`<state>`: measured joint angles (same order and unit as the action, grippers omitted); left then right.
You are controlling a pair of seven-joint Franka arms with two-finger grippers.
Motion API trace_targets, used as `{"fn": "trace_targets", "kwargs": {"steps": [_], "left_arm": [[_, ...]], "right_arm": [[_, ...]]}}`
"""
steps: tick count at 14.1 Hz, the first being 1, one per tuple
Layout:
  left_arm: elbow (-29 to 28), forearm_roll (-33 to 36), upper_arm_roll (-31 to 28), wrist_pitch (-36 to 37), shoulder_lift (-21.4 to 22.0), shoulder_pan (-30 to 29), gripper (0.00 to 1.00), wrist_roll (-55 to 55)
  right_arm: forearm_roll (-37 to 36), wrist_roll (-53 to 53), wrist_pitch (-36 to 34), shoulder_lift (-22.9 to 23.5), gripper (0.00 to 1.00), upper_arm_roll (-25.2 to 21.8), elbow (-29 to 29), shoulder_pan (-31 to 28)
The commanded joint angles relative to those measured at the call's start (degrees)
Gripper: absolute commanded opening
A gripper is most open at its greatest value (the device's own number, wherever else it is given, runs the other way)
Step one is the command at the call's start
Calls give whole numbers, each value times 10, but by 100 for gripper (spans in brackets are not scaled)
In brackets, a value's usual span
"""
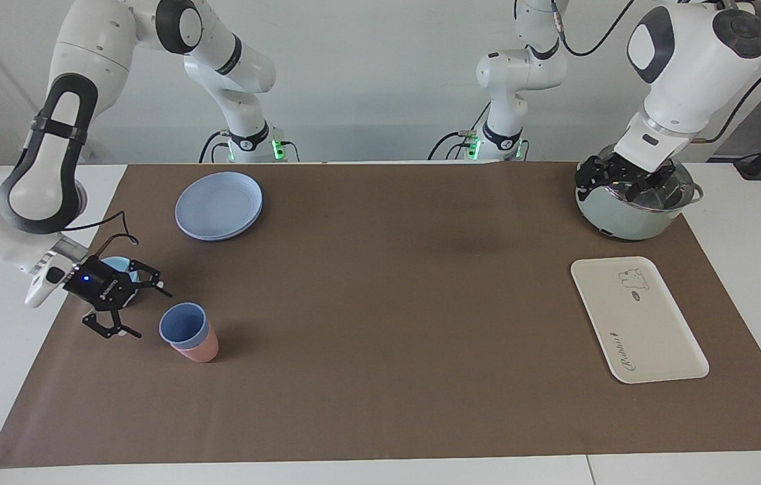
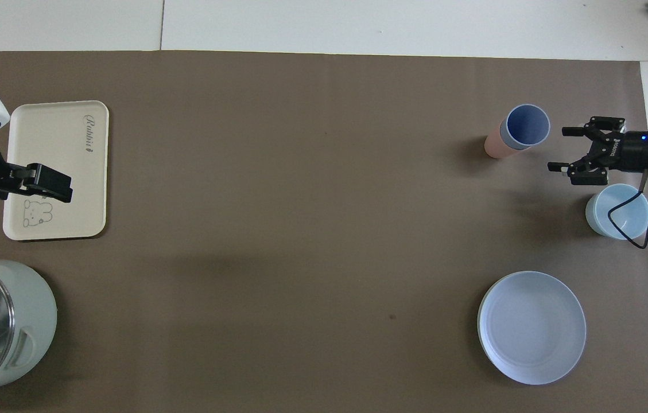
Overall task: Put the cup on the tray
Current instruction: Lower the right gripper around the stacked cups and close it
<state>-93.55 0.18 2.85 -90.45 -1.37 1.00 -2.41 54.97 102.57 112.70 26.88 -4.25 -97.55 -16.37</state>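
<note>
Brown paper covers the tabletop [image 1: 380,377]. Cream tray [image 1: 636,320] lies flat at the left arm's end, its long axis running toward and away from the robots. Periwinkle cup [image 1: 183,325] stands upright, mouth up, nested in a pink cup [image 1: 199,348] at the right arm's end, well apart from the tray. Right gripper [image 1: 134,310] sits low just beside the cup, fingers spread and empty, pointing at its side; a light-blue bowl [image 2: 616,211] lies under its wrist. Judgement: right arm is far nearer. Left gripper [image 1: 613,176] waits high over the tray, a lidded pot [image 1: 629,215] off to the side; finger state cannot be told.
</note>
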Motion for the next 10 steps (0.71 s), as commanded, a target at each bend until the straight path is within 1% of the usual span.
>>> {"fn": "trace_targets", "kwargs": {"steps": [1, 3, 6, 9, 10], "left_arm": [[-21, 10, 1, -8, 19, 0, 100, 5], [-21, 10, 0, -3, 19, -1, 100, 5], [-23, 10, -1, -1, 23, -6, 100, 3], [-20, 10, 4, -11, 22, 3, 100, 3], [-23, 10, 5, -2, 23, 4, 100, 4]], "right_arm": [[57, 53, 9, 15, 100, 7, -9, -9], [99, 76, 10, 21, 100, 7, -17, -6], [103, 80, 19, 20, 100, 7, -28, -6], [159, 118, 24, 20, 100, 7, -52, -1], [164, 126, 35, 20, 100, 7, -57, 0]]}}
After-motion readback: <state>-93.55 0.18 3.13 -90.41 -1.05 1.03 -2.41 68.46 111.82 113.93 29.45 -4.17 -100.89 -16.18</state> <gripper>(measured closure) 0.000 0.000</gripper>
